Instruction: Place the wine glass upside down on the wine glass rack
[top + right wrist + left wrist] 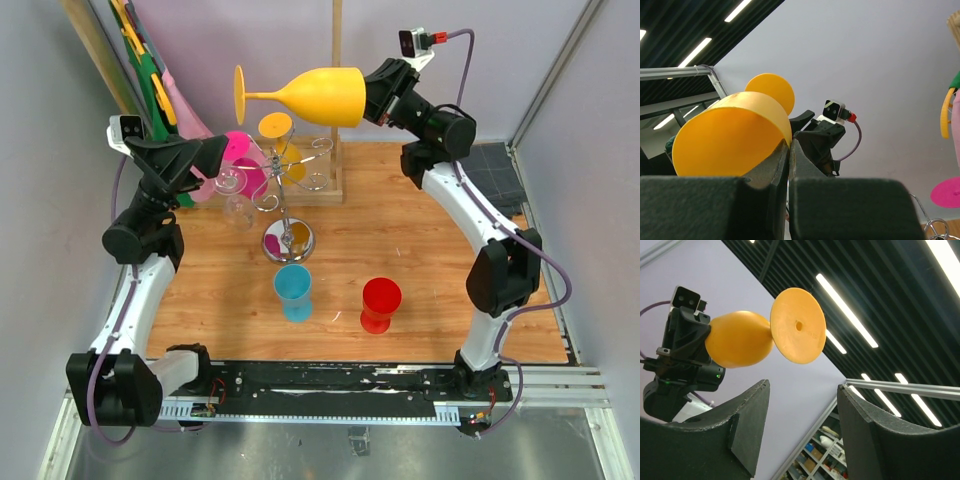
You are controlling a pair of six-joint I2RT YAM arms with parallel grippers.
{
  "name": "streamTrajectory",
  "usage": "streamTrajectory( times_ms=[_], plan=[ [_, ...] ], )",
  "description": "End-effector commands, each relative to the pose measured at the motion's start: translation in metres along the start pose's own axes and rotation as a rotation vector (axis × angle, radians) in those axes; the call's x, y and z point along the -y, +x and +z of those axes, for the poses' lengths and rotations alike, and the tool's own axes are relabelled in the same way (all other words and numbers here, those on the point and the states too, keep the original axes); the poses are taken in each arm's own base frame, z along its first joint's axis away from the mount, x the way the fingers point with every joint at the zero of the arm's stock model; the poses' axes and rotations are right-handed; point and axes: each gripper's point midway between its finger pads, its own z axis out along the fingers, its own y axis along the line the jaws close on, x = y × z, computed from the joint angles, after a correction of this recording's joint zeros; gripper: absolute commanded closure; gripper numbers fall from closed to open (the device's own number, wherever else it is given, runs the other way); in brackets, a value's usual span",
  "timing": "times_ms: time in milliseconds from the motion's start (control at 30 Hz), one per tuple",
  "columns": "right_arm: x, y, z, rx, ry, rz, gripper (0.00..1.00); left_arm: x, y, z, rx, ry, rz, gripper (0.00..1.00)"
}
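Note:
A yellow wine glass [320, 95] is held on its side, high above the back of the table, with its foot pointing left. My right gripper [368, 98] is shut on its rim; in the right wrist view the fingers [790, 142] pinch the bowl's wall [725, 140]. My left gripper [222, 150] is open and empty, below and left of the glass's foot, which shows in the left wrist view [798, 326] above the spread jaws [802, 386]. The silver wire wine glass rack [288, 240] stands beneath the glass, with a shiny round base.
A pink glass [240, 160], a yellow glass [275, 128] and a clear glass [237, 210] hang around the rack's arms. A wooden frame with an upright post [337, 60] stands behind. A blue cup [293, 290] and a red cup [381, 303] stand nearer the front.

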Motion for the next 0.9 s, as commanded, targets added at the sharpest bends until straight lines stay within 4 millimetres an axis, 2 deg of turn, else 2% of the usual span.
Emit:
streamTrajectory(
  times_ms=[0, 300, 633, 867],
  plan=[
    [-0.017, 0.012, 0.007, -0.025, -0.081, -0.011, 0.99, 0.014, 0.001, 0.0, -0.003, 0.067, 0.006, 0.39],
    [-0.013, 0.022, 0.016, -0.032, -0.103, 0.016, 0.99, 0.012, 0.002, -0.003, -0.002, 0.055, -0.004, 0.39],
    [-0.008, 0.029, 0.021, -0.036, -0.116, 0.046, 0.99, 0.02, 0.003, -0.001, -0.003, 0.073, -0.007, 0.39],
    [-0.004, 0.04, 0.027, -0.051, -0.133, 0.08, 0.99, 0.019, 0.003, -0.001, -0.002, 0.072, -0.009, 0.39]
  ],
)
